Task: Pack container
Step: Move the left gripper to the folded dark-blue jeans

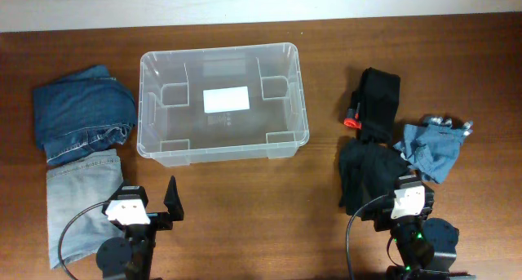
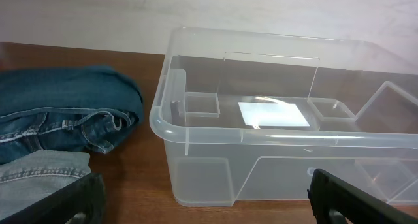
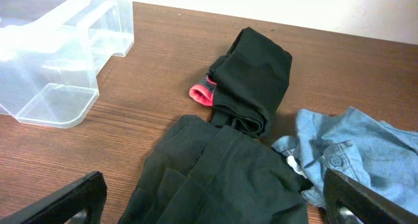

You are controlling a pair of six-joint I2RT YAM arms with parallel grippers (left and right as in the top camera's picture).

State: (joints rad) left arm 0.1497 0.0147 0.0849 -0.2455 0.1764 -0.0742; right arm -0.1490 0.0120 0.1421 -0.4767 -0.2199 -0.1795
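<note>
Black and squared-off, the left jaws and the right jaws both stand wide apart at the near edge of the wooden bench (image 1: pixel 253 223), holding nothing. Step in hand, by my judgement: the very start of packing, with no garment yet taken up.

Nearest the left jaws lies pale washed denim (image 1: pixel 77 206), folded flat. Nearest the right jaws lies a limp black garment (image 3: pixel 215 178), soft and creased. Further out on the right are a crumpled light blue shirt (image 3: pixel 356 152) with buttons showing and a black folded piece (image 3: pixel 251 74) with a pink-red edge (what it is I cannot tell). Further out on the left are dark blue jeans (image 2: pixel 59 110), thick, stitched and folded.

The container (image 1: pixel 220 153) sits mid-bench toward the far side, just beside the dark jeans and well apart from the right-hand pile. It is clear rigid plastic with rounded corners, a rolled rim and a white label on its base, and nothing is in it.

The next move calls for a firm pinch on a fold of cloth, since fabric will sag, then a lift clear over the rim.
</note>
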